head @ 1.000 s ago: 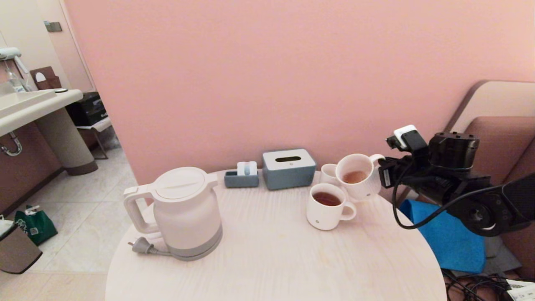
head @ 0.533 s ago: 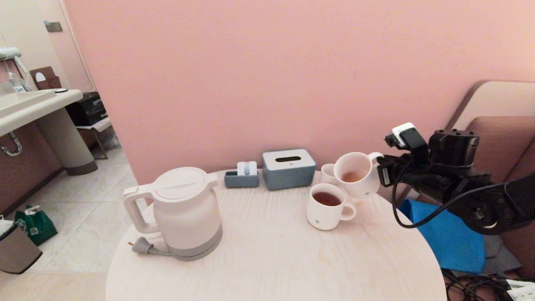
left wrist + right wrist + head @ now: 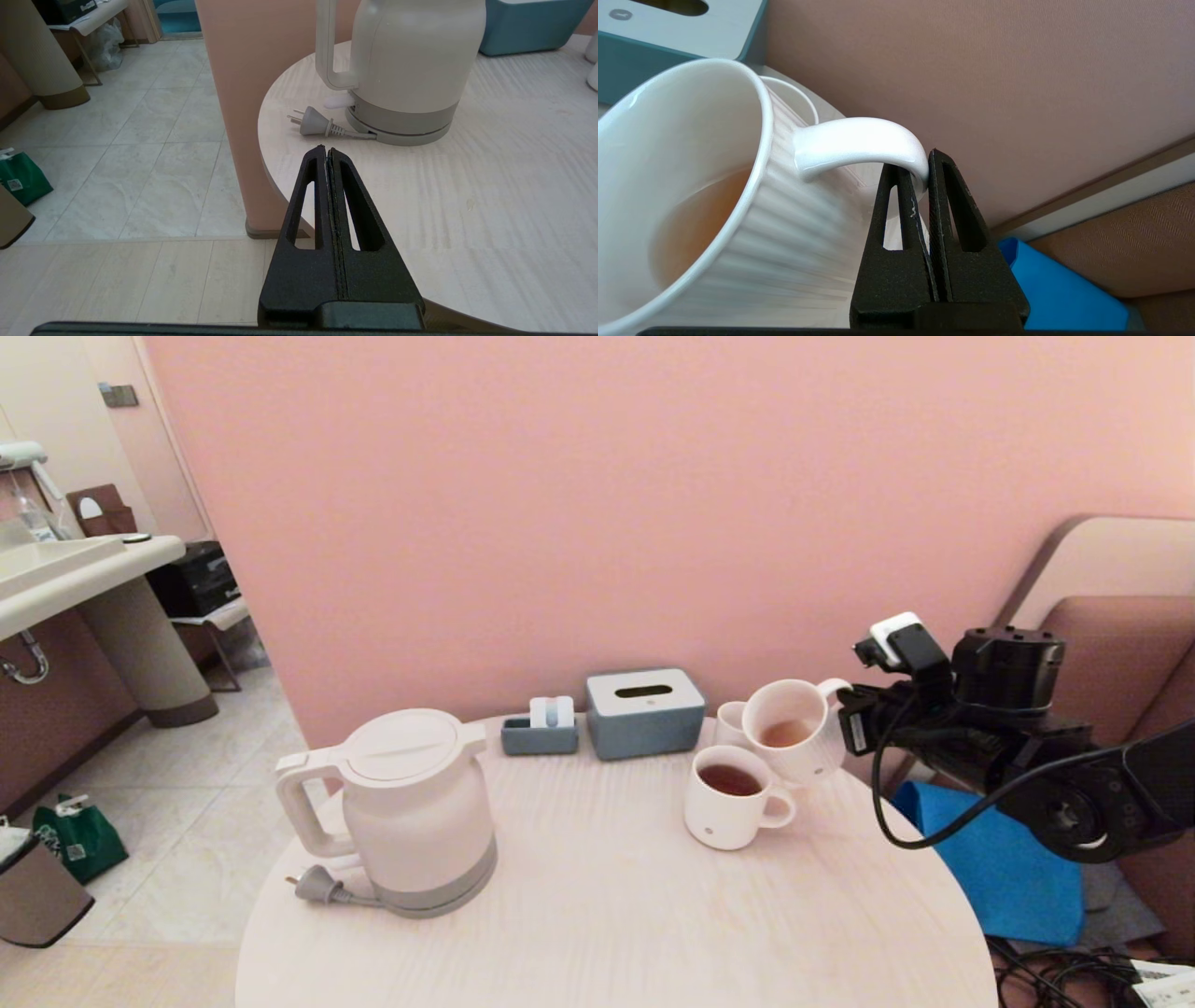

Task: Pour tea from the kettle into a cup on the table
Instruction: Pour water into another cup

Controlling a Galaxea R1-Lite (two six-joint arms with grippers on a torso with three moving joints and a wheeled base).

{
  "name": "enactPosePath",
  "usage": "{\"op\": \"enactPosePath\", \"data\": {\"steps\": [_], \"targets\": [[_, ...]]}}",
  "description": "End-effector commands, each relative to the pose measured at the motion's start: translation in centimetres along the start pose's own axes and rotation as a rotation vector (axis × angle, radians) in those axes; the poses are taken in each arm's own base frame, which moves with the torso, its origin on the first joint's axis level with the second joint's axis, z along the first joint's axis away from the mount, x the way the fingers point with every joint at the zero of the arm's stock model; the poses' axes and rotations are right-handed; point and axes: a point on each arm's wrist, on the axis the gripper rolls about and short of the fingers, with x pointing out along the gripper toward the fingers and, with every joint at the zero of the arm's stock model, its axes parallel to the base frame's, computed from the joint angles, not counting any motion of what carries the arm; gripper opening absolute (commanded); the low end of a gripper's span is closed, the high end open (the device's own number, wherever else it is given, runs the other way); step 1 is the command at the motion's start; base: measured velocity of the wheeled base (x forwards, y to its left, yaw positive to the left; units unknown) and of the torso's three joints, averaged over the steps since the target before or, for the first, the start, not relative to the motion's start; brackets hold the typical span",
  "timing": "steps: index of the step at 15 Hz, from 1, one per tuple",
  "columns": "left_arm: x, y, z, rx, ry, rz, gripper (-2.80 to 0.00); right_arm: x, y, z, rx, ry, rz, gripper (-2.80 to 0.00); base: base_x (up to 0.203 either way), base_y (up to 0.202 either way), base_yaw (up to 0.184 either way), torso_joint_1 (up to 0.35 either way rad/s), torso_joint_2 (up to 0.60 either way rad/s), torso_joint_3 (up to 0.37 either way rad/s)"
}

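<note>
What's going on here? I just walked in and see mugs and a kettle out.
The right gripper is shut on the handle of a white ribbed mug of pale orange-brown tea, holding it tilted beside a second white mug of darker tea. The large white electric kettle stands untouched on the round pale wood table, unplugged. The left gripper is shut and empty at the table's edge.

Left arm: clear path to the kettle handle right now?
Probably yes. The left pincer, shut, sits at the table edge facing the kettle; only the plug lies between, and the handle faces that side.
</note>
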Motion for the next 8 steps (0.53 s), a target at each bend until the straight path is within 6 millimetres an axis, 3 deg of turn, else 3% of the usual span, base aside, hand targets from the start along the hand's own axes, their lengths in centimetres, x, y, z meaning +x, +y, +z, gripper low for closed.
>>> {"op": "enactPosePath", "data": {"steps": [1, 8], "targets": [[0.01, 0.00, 0.00, 0.000, 0.001, 0.000, -2.80, 0.03, 0.01, 0.01, -0.001, -0.003, -0.001, -2.80, 0.000, 0.000, 0.000, 0.000, 0.00, 0.000], [0.01, 0.00, 0.00, 0.000, 0.001, 0.000, -2.80, 0.10, 0.38, 0.23, -0.022, -0.009, 0.008, -2.80, 0.000, 0.000, 0.000, 0.000, 0.00, 0.000]]}}
